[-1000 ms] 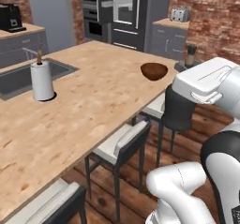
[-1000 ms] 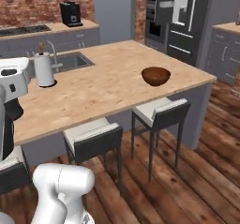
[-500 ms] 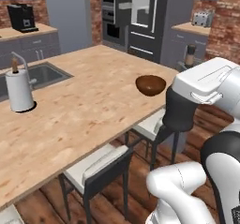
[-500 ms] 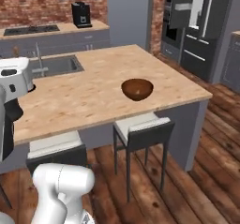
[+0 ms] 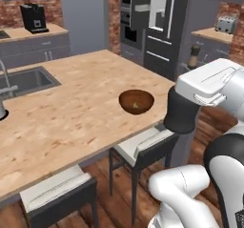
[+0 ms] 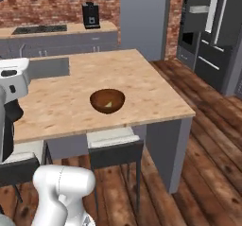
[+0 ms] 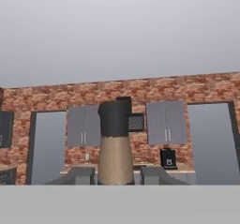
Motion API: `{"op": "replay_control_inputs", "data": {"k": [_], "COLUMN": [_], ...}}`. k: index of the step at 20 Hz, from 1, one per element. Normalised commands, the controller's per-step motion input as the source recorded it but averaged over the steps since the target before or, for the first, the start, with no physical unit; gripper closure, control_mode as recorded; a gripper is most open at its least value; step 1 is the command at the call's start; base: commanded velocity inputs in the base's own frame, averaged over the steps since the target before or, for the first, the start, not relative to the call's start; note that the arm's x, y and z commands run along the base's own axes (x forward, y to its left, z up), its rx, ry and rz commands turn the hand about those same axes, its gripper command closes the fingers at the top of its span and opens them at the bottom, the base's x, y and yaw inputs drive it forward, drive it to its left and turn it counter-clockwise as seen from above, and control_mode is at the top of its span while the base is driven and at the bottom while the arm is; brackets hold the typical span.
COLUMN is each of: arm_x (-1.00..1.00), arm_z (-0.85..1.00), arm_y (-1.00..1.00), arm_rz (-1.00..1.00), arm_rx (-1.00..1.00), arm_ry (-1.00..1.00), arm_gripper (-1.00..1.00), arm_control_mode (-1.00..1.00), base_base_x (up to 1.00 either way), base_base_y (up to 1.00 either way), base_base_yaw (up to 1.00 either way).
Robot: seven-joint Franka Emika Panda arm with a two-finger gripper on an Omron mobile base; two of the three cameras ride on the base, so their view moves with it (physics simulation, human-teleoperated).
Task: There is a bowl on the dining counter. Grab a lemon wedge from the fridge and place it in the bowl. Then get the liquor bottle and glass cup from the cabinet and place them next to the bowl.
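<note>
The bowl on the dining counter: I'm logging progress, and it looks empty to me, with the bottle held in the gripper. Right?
Not quite. The bowl on the dining counter is not empty: the right base view shows the lemon wedge inside it. The gripper does hold the bottle.

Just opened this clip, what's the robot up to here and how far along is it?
The white arm's pincer is closed on a bottle with a tan body and a dark neck, held upright between its fingers in the hand view, facing a brick wall with grey cabinets. The brown bowl sits on the dining counter, with a small yellowish piece, probably the lemon wedge, already inside. No bottle or cup stands beside the bowl yet.
</note>
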Motion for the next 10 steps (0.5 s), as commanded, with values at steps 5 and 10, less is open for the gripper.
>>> {"op": "replay_control_inputs", "data": {"k": [5,10], "arm_x": [0.0,0.0], "arm_z": [0.0,0.0], "arm_y": [0.0,0.0], "arm_rz": [0.0,0.0], "arm_rx": [0.0,0.0], "arm_ry": [0.0,0.0], "arm_gripper": [1.0,1.0], "arm_control_mode": [1.0,1.0], "base_base_x": [0.64,0.79], "base_base_y": [-0.81,-0.7], "base_base_yaw": [0.31,0.34]}}
